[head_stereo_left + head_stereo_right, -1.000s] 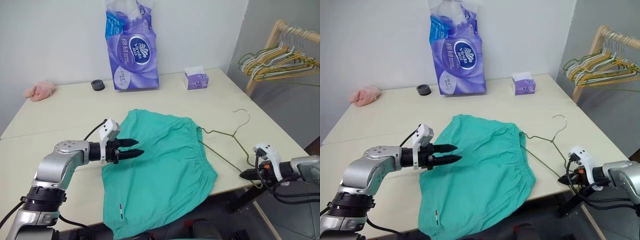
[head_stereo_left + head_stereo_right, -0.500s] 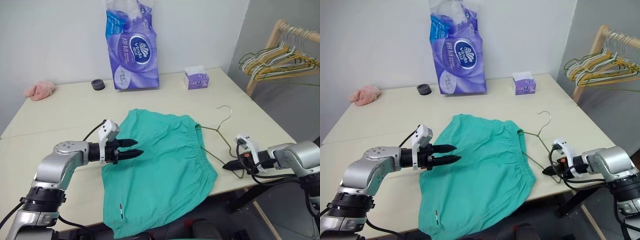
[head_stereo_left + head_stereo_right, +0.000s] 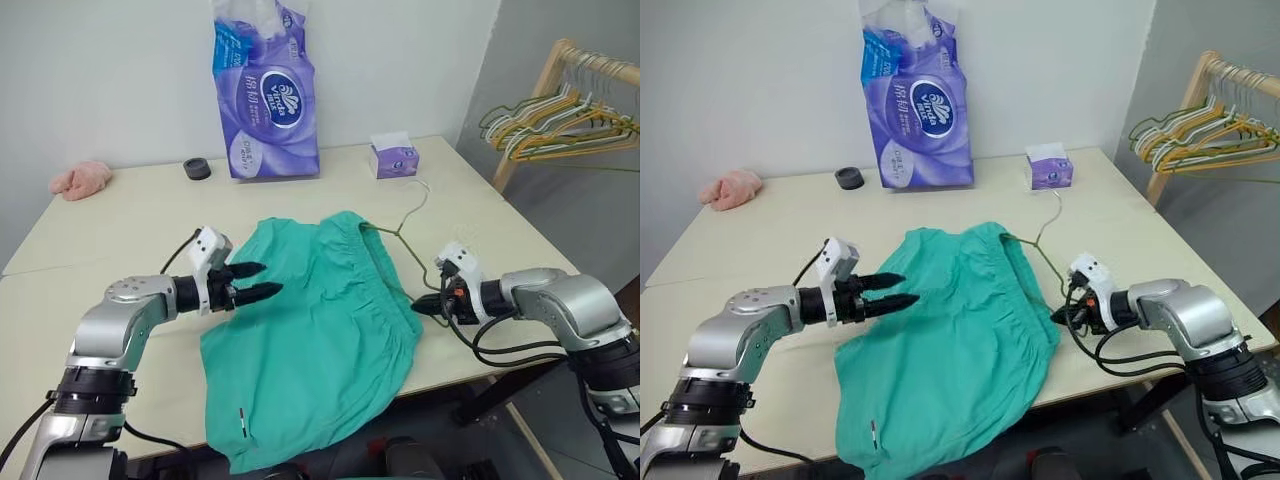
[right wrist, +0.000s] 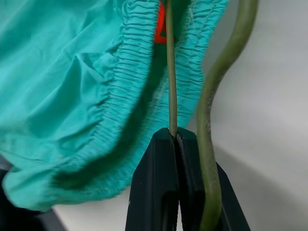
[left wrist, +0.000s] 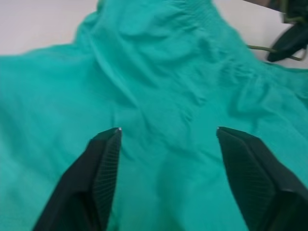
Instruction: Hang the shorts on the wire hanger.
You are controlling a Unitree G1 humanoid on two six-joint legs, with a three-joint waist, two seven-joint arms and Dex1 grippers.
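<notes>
The right gripper's fingers [image 4: 174, 144] were clenched on the thin, stiff wire hanger [image 3: 395, 232], threaded into the shorts' [image 3: 310, 340] waistband just ahead. The left fingers [image 5: 107, 159] hovered spread above the limp fabric; the gathered waistband seemed the best hold.

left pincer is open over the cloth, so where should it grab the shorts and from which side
Probably the gathered waistband of the shorts, just left of where the wire hanger runs in. The left pincer can come level from the robot's left: the ruched edge stands thicker than the flat legs, and lifting it would open the waist.
</notes>
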